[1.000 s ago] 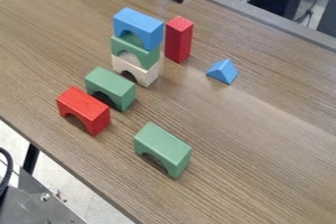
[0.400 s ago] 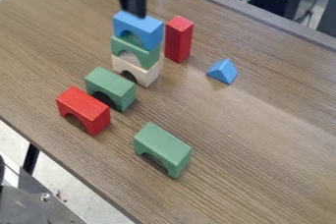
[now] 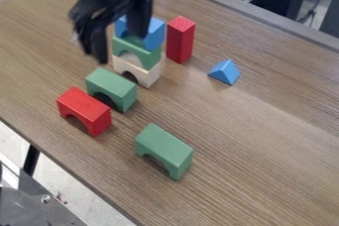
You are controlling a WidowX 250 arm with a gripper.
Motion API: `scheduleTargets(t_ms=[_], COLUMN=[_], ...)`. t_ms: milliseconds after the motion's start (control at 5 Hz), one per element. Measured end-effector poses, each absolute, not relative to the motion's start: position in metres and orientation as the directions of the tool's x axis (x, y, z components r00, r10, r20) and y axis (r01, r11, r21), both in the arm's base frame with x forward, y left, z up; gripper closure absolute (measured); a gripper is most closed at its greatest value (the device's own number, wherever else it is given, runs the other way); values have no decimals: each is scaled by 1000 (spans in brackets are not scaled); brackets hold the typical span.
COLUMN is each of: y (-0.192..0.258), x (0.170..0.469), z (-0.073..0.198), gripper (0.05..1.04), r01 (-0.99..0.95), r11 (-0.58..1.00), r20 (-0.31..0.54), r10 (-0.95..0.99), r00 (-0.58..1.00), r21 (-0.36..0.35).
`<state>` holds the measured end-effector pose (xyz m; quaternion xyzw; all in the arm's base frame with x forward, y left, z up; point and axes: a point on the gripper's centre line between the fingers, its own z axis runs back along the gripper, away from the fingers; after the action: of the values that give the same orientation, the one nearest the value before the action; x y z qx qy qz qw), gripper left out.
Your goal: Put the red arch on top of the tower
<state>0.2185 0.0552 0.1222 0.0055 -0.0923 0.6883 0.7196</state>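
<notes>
Above a wooden desk (image 3: 252, 136), a black gripper (image 3: 118, 46), fingers spread apart, partly hides a three-arch tower (image 3: 151, 57). Near the tower stands a green arch (image 3: 114, 82); just past it, farther from the tower, stands the red arch (image 3: 84, 107).

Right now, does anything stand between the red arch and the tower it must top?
Yes: a green arch stands on the table between the red arch and the tower, close to the red arch. The red arch probably needs lifting over it.
</notes>
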Motion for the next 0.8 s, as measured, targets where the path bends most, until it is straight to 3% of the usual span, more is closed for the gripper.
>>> scheduleTargets(t_ms=[400,800], y=[72,73], x=[207,203], z=[74,57], gripper=[83,83], r01=[-995,-995], r11=[12,5], r20=[265,275], r10=[964,961], r00=[-14,-23], r21=[-95,-101])
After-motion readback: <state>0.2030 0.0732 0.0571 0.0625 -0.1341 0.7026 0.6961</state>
